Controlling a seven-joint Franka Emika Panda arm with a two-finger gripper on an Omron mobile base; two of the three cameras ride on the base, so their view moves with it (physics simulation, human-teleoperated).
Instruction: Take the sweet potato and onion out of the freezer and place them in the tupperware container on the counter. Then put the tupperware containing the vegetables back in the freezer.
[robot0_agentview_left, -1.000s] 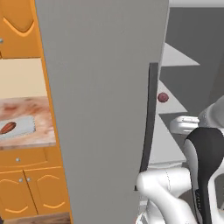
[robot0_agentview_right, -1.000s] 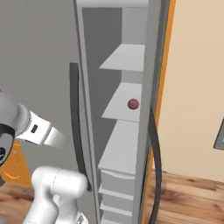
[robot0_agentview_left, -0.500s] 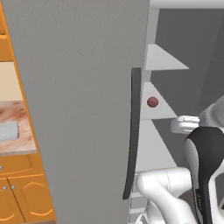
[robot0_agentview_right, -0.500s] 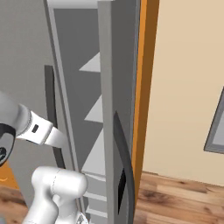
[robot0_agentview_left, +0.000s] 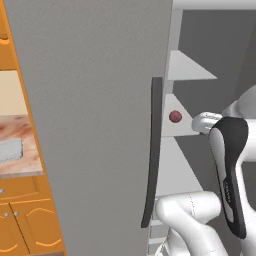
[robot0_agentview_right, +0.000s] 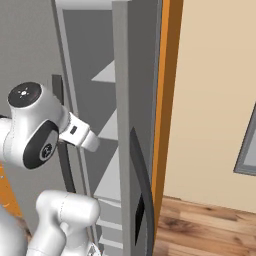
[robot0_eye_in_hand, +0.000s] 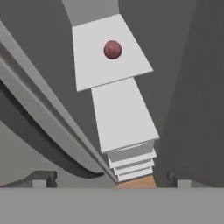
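Your gripper (robot0_eye_in_hand: 111, 178) has its jaws wide apart and empty, aimed into the open freezer (robot0_agentview_left: 100, 100) at the onion (robot0_eye_in_hand: 113, 49), which sits alone on a pale shelf (robot0_eye_in_hand: 94, 57). The tray (robot0_agentview_left: 10, 151) waits on the counter (robot0_agentview_left: 20, 131), likely ready to receive it.

Plain grey freezer (robot0_agentview_left: 95, 125) w/ dark grey door handle (robot0_agentview_left: 152, 150); pale grey shelves (robot0_eye_in_hand: 109, 52) inside. Purplish-red onion (robot0_agentview_left: 175, 117) on one shelf, same tone in hand view (robot0_eye_in_hand: 113, 49). Desk (robot0_agentview_left: 17, 145) marbled reddish-brown & cream, over orange cabinets (robot0_agentview_left: 25, 220) w/ small silver knobs. Light grey tray (robot0_agentview_left: 10, 150) on it. Arm (robot0_agentview_right: 35, 125) white w/ dark joints. Right base view: cream wall (robot0_agentview_right: 215, 100), brown wood floor (robot0_agentview_right: 205, 230).
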